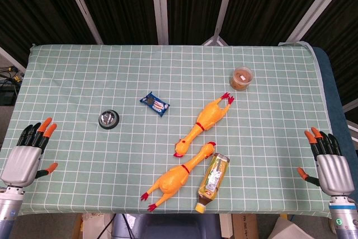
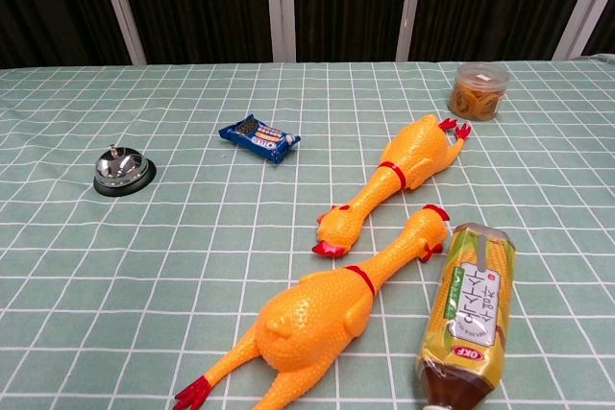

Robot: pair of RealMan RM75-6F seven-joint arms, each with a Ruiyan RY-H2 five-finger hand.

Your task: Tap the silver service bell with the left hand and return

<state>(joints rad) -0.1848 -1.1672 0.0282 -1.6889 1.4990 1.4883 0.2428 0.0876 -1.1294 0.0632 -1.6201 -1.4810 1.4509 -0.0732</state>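
Head view shows the left hand [image 1: 27, 152] at the bench's left edge — fingers apart, holding nothing — with the silver service bell [image 1: 108, 119] standing untouched nearby, an unobstructed reach inward.

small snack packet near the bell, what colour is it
Blue small snack packet; chest view shows it best.

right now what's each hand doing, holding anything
Left hand: open, fingers apart, holding nothing.
Right hand: open, fingers apart, holding nothing.
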